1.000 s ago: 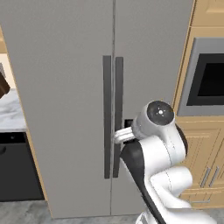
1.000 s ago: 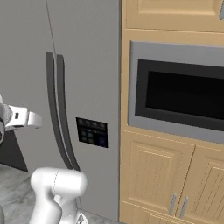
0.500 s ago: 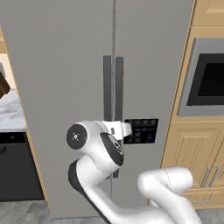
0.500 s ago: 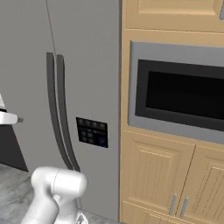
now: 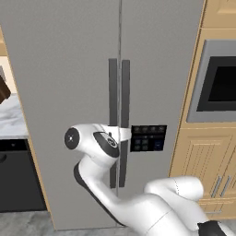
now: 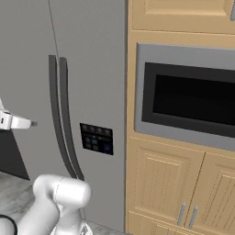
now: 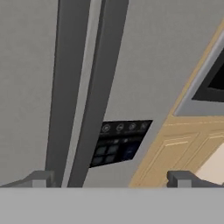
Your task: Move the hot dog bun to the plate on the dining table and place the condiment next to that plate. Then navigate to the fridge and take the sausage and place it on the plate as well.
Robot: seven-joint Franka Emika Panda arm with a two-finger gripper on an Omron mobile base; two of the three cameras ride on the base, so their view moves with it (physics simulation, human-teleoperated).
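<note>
The robot is parked facing the fridge [image 5: 83, 69], doors shut, so the sausage must be inside, unseen. Its gripper [image 7: 111, 178] hangs wide and empty just before the two dark handles [image 5: 119, 92], the control panel [image 7: 120, 142] beside them. Judging by this, the fridge has been reached; opening, fetching and plating remain.

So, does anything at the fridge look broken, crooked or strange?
Nothing stands out. Both fridge doors are shut, the two dark handles hang straight and parallel, and the control panel looks intact.
</note>
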